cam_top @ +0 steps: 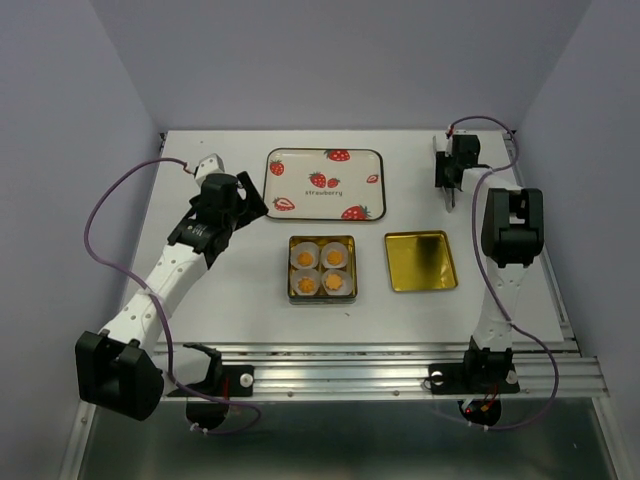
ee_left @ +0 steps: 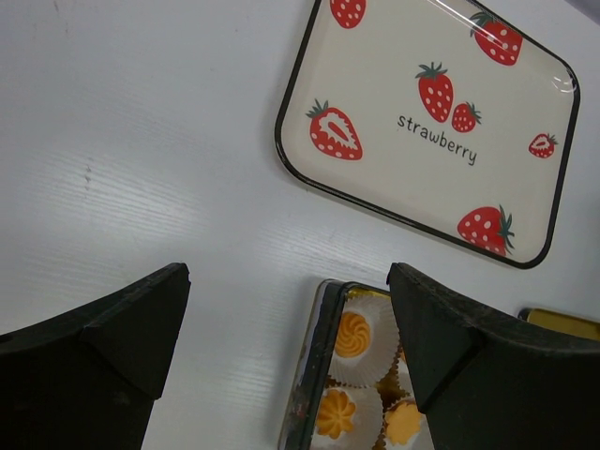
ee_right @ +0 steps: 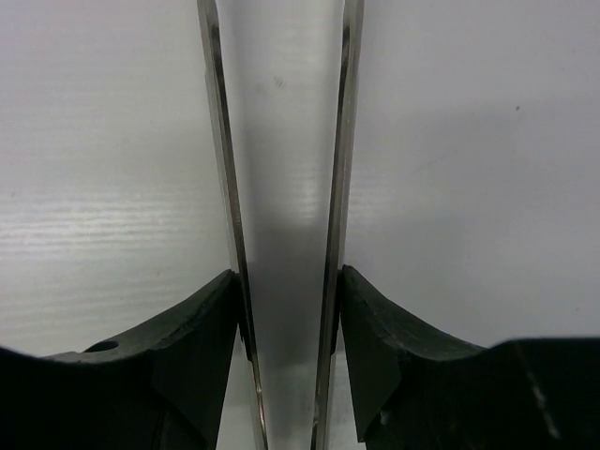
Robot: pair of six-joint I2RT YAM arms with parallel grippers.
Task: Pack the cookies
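Four small orange-yellow cookies (cam_top: 304,258) sit in white paper cups inside a square gold tin (cam_top: 322,240) at the table's middle. The left wrist view shows three of them (ee_left: 352,335) and the tin's left rim (ee_left: 314,366). My left gripper (cam_top: 248,208) is open and empty, above the table left of the tin; its jaws (ee_left: 286,281) stand wide apart. My right gripper (cam_top: 455,180) is at the back right, half open around metal tongs (ee_right: 343,141) that point away between its fingers (ee_right: 286,281).
A cream tray with printed strawberries (cam_top: 300,170) lies behind the tin and shows in the left wrist view (ee_left: 394,84). The tin's gold lid (cam_top: 420,261) lies flat to the tin's right; its corner shows in the left wrist view (ee_left: 562,323).
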